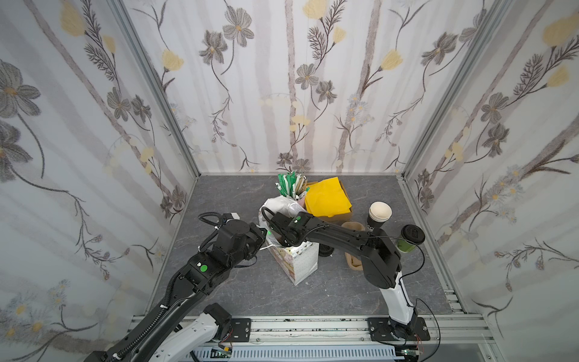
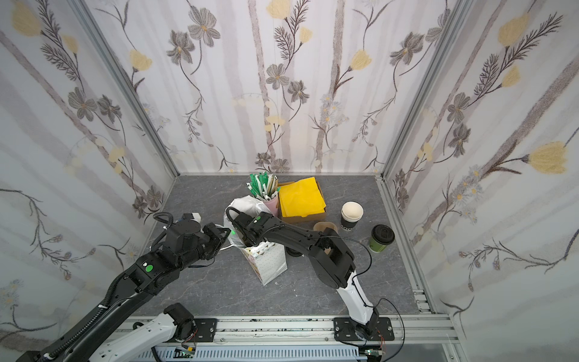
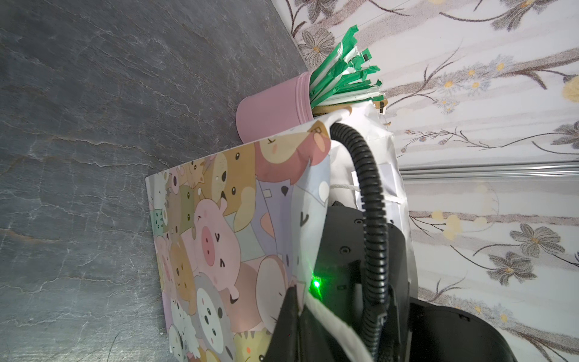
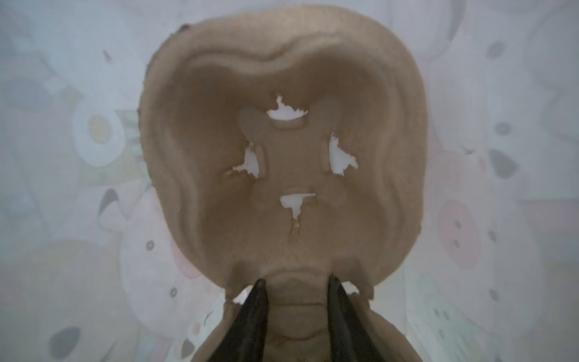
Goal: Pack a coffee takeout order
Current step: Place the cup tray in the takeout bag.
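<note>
A paper bag with cartoon animals (image 1: 297,261) (image 2: 271,264) (image 3: 219,235) stands open mid-table. My left gripper (image 3: 294,301) is shut on the bag's rim by its white cord handle. My right gripper (image 4: 297,282) reaches down inside the bag, jaws apart on either side of the middle ridge of a tan pulp carrier (image 4: 282,141) lying on the bag's bottom. The green cup with black lid (image 1: 407,247) (image 2: 379,243) stands at the right. Yellow napkins (image 1: 327,197) (image 2: 300,197) lie in a box at the back. Sticks (image 1: 289,186) (image 3: 341,81) fill a pink cup.
A stack of black cups with cream insides (image 1: 377,219) (image 2: 351,217) stands right of the napkin box. Another tan carrier (image 1: 352,227) (image 2: 324,225) lies under my right arm. The crumpled white inside of the paper bag's far wall shows. Floral walls close in three sides.
</note>
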`<state>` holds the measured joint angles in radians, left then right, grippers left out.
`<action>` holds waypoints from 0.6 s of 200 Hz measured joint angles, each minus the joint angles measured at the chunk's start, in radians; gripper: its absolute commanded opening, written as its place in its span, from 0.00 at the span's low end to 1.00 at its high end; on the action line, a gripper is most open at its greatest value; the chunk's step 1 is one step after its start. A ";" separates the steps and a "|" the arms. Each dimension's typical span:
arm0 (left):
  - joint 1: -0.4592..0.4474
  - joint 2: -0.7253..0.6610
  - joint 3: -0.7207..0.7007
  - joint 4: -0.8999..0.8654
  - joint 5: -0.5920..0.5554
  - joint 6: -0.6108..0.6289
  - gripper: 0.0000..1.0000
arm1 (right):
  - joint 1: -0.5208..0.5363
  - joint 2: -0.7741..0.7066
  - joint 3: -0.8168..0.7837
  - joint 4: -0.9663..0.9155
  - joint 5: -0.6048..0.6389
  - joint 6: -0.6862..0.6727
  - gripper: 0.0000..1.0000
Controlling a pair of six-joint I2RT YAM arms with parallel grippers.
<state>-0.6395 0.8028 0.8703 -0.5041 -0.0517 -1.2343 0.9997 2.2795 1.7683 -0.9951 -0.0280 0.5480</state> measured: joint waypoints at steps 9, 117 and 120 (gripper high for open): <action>0.000 0.000 0.000 0.000 0.000 0.000 0.00 | 0.000 0.000 -0.006 0.006 -0.002 0.000 0.33; 0.000 0.000 0.001 -0.006 -0.003 0.000 0.00 | -0.008 0.012 -0.076 0.057 -0.029 0.000 0.34; 0.000 0.000 0.001 -0.007 -0.003 0.000 0.00 | -0.008 0.013 -0.078 0.058 -0.030 0.000 0.34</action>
<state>-0.6395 0.8032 0.8711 -0.5114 -0.0551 -1.2343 0.9913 2.2921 1.6905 -0.9375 -0.0578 0.5480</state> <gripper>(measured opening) 0.050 0.340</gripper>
